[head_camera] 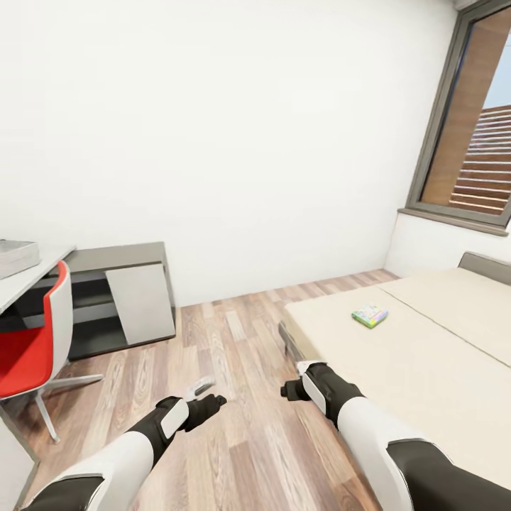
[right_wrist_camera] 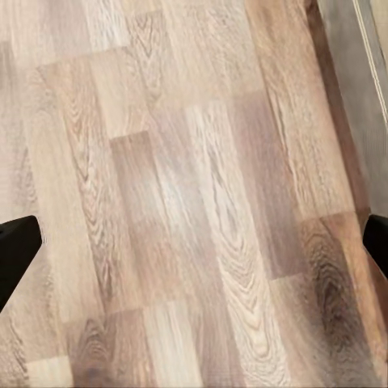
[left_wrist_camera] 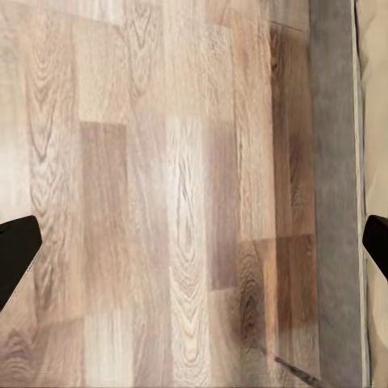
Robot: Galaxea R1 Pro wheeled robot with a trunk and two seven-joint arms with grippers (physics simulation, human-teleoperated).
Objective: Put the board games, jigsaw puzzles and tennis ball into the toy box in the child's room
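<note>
One board game (head_camera: 370,316), a small flat box in green, yellow and pink, lies on the cream mattress of the bed (head_camera: 433,362). At the far left, a corner of the light-grey toy box (head_camera: 14,257) sits on the pale table (head_camera: 39,275). Both arms hang low over the wood floor between table and bed. My left gripper (head_camera: 211,396) is open and empty, and its dark fingertips (left_wrist_camera: 14,255) stand wide apart over the planks. My right gripper (head_camera: 294,380) is open and empty near the bed's corner, well short of the game box.
A red and white chair (head_camera: 35,348) stands at the table. The dark-grey side cabinet (head_camera: 124,294) stands against the white wall. A window (head_camera: 472,135) is at the right. The bed's dark base (left_wrist_camera: 331,162) runs close beside the left gripper. Plank floor (head_camera: 234,341) lies ahead.
</note>
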